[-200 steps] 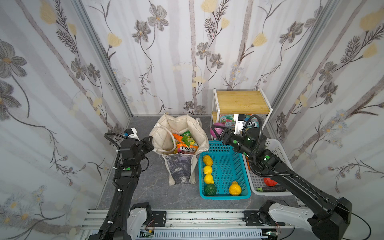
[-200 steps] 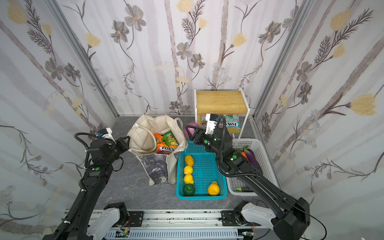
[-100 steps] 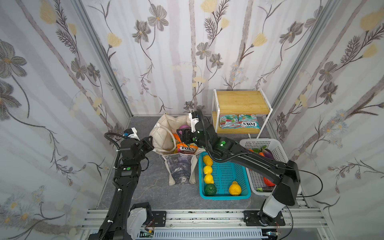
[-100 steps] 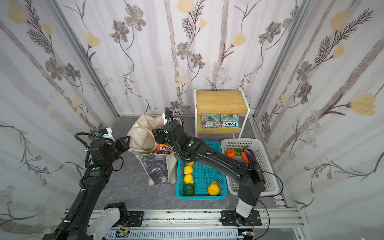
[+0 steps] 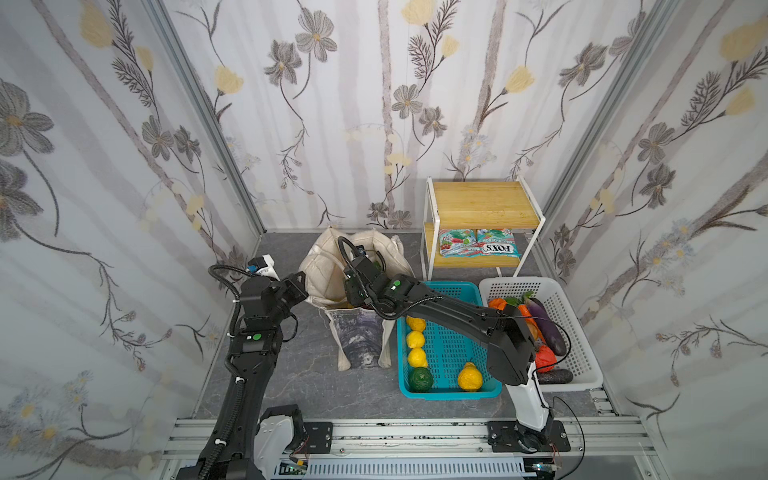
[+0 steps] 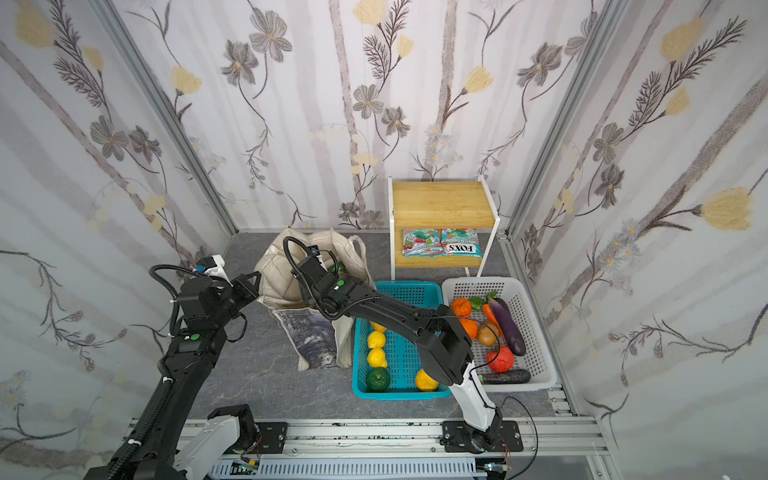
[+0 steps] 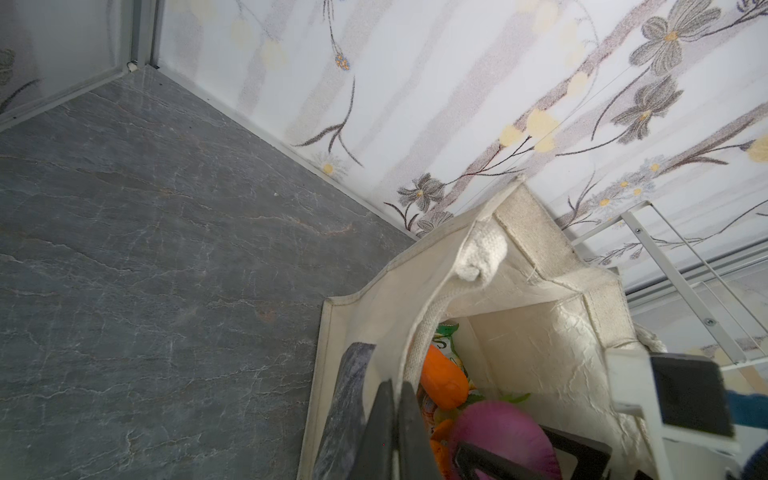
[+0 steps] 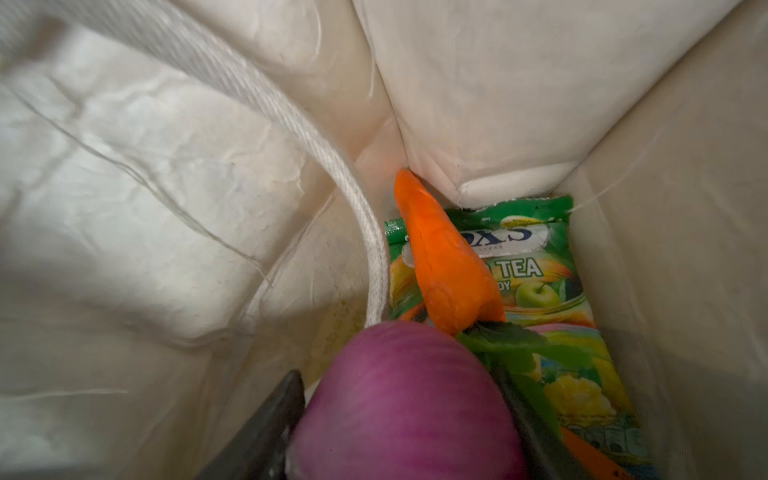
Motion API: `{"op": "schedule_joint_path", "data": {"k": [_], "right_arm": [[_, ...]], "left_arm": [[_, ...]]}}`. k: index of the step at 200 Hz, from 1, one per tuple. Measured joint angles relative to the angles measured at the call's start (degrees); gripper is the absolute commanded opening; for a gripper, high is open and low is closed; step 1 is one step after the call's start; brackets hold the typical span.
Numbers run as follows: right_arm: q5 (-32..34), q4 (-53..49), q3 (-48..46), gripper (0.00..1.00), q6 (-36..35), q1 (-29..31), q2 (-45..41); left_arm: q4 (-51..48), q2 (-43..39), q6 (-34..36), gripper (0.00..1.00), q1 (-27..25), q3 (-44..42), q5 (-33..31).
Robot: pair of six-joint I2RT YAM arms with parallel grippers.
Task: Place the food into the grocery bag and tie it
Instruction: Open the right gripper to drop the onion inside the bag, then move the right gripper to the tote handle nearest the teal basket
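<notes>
The cream grocery bag stands open at the back of the grey floor, its dark print facing forward. My left gripper is shut on the bag's near rim beside a strap. My right gripper is down inside the bag, shut on a purple onion. Beneath the onion lie an orange carrot and a green FOX'S packet. In both top views the right wrist hides the onion.
A teal basket right of the bag holds yellow fruit and a green one. A white basket beyond it holds an aubergine and orange and red pieces. A wooden shelf rack at the back carries two FOX'S packets.
My right arm has swung from over the baskets leftward to the bag and lowered the purple onion into it. The left arm and the bag's rim have not moved.
</notes>
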Motion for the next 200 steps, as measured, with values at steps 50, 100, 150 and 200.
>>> {"op": "schedule_joint_path", "data": {"k": [50, 100, 150, 200], "right_arm": [[0.0, -1.4, 1.5, 0.86, -0.5, 0.0, 2.3], [0.1, -4.0, 2.4, 1.00, -0.2, 0.2, -2.6], [6.5, -1.1, -0.5, 1.00, 0.4, 2.4, -16.4], [19.7, -0.5, -6.3, 1.00, 9.3, 2.8, -28.5]], "left_arm": [[0.0, 0.0, 0.0, 0.00, 0.0, 0.0, 0.3], [0.0, 0.0, 0.0, 0.00, 0.0, 0.0, 0.3], [0.3, 0.0, 0.0, 0.00, 0.0, 0.0, 0.4], [0.7, 1.0, -0.1, 0.00, -0.1, 0.0, 0.4]]}}
